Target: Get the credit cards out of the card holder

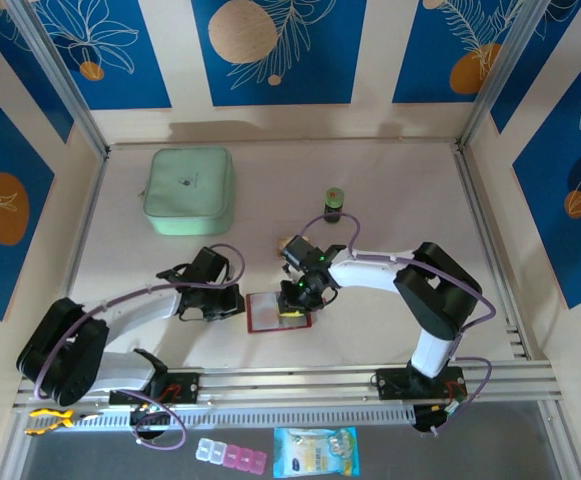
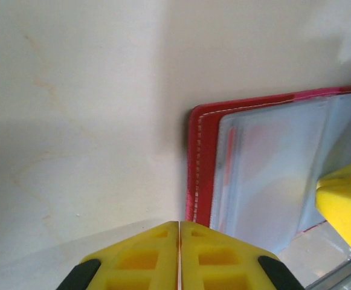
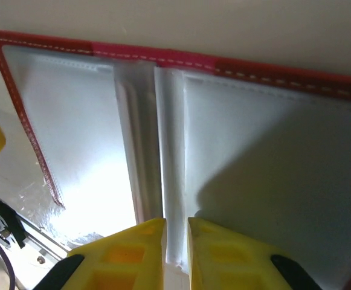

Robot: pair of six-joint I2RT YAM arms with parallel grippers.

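Left jaws shut beside card holder (image 2: 199,157); right jaws barely apart over its cloudy sleeves (image 3: 254,151), grip unclear.

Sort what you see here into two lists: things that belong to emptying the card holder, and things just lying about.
Belongs to the job: card holder, lying open; left hand; right hand.
Just lying about: mint-green pouch; small green container; pill box; blue packet; yellow-handled tool.

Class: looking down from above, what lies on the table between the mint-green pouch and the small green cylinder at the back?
In the top view, the stretch of table between the pouch and the cylinder is bare.
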